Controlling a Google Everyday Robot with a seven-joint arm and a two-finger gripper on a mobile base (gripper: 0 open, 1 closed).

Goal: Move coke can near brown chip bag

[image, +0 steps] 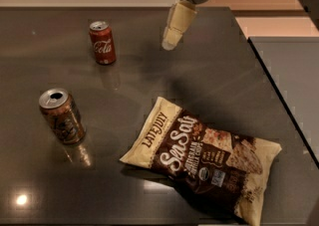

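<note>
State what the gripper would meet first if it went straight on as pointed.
Probably bare table right of the coke can; the gripper, top centre, points down and slightly left. Depth unclear.

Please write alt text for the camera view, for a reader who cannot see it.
The robot's gripper hangs over the far side of a dark table, right of an upright red coke can, not touching it. A brown chip bag lies flat at the near right, and a brownish-orange can stands at the near left.

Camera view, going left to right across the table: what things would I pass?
Brownish-orange can, coke can, brown chip bag. The gripper hangs farther back, right of the coke can.
</note>
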